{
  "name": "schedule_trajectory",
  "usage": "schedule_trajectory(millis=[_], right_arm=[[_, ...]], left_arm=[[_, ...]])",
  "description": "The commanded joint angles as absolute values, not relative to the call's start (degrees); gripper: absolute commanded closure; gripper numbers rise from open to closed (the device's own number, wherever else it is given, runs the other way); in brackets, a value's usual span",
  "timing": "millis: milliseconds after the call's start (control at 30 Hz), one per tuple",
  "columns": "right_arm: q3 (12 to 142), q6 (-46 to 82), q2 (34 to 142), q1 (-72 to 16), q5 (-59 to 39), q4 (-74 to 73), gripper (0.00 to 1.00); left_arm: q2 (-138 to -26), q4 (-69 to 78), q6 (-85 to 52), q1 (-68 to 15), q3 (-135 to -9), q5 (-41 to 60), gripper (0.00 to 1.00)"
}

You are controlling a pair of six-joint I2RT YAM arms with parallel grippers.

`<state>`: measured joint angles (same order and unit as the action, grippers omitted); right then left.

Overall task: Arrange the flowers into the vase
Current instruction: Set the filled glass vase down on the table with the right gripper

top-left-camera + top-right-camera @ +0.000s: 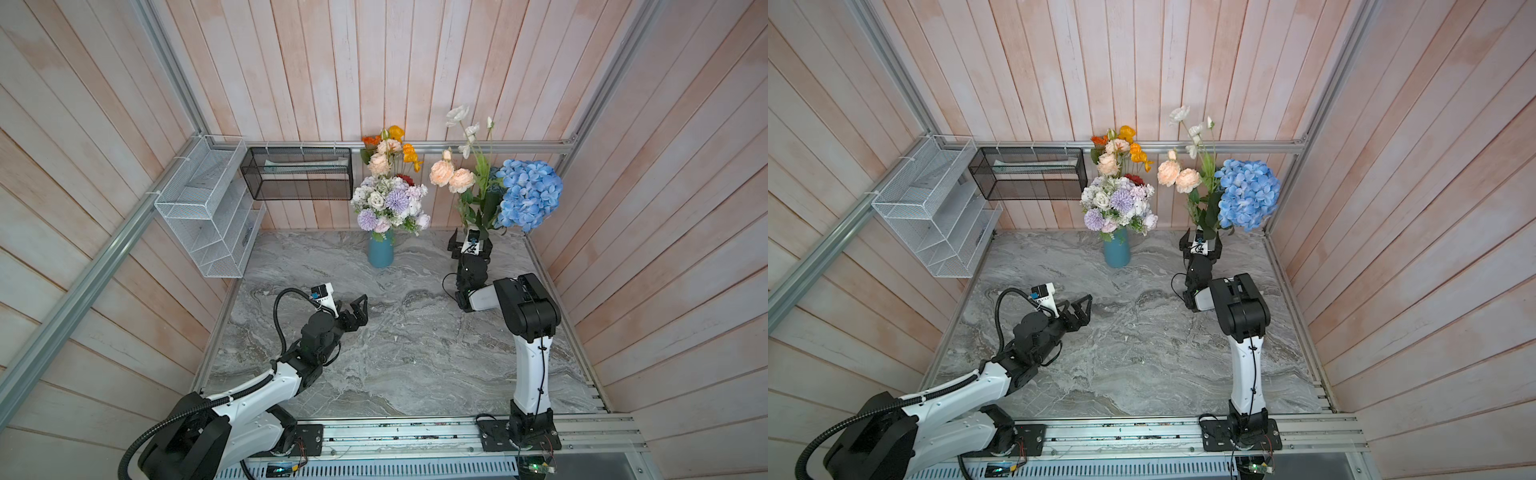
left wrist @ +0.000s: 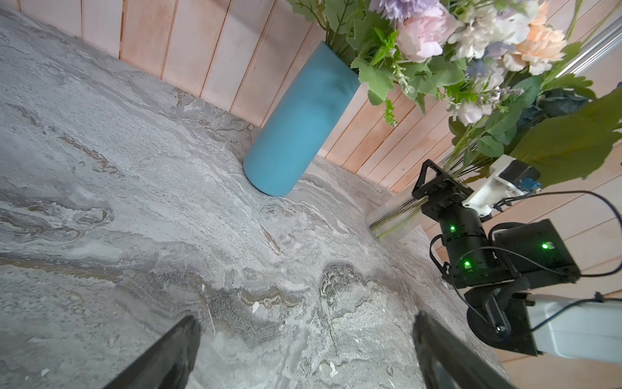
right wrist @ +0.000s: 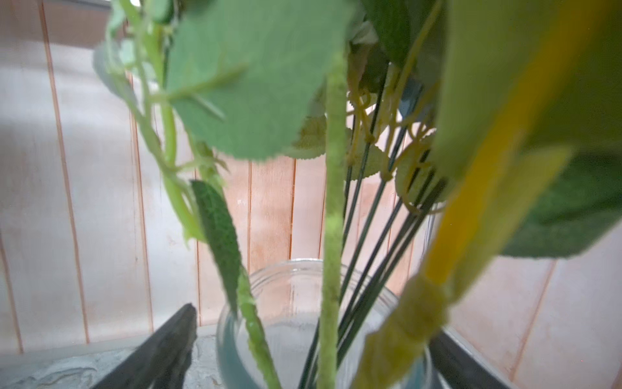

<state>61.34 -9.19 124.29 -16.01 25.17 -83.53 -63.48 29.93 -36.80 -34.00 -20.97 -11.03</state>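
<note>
Right pincer point(image 1: 470, 239) at the back right corner of the grey marble-patterned bench point(image 1: 415, 357), its prongs spread to either side of a clear round glass jar point(image 3: 289, 293) — released, nothing clamped. In the right wrist view the green flower stems point(image 3: 331, 235) drop between the prongs and into the jar mouth. One prong stands clear of the glass. The other is too blurred at the frame edge to tell whether it touches.

Heads above the pincer: big blue hydrangea cluster point(image 1: 530, 193) toward the right wall, two peach roses point(image 1: 451, 176) on the opposite side, white blooms point(image 1: 461, 120) tallest.

A tall matte blue cylinder vase point(image 1: 380, 251) stands upright near the back wall, left of the jar and apart from it. It carries a full mixed bouquet point(image 1: 390, 199) — lavender, white, peach, orange, one red head.

Left pincer point(image 1: 361, 311) well above the bench's mid-left, prongs wide, empty, aimed roughly toward the blue vase but well short of it.

Room: the jar sits tight in the corner, pink plank wall point(image 1: 291, 83) behind, aluminium edge rail point(image 1: 586, 374) just beside. Open bench surface lies between the two pincers and toward the front. White wire rack point(image 1: 208, 208) and black mesh basket point(image 1: 299, 174) hang on the walls at back left, above the bench.
</note>
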Motion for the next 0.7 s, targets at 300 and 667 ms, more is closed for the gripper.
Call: schedule_trajectory(millis=[300,667], right_arm=[[55.3,-7.0,118.3,-17.1,25.2,-82.6,0.02],[37.8,-0.1,99.9,-18.4,22.2,-68.7,0.02]], left_arm=[[-60.7,29.6,-35.8,-33.7,-21.5,-12.7,0.0],[-55.6,24.5,-30.2,-28.1,-21.8,-14.8,0.0]])
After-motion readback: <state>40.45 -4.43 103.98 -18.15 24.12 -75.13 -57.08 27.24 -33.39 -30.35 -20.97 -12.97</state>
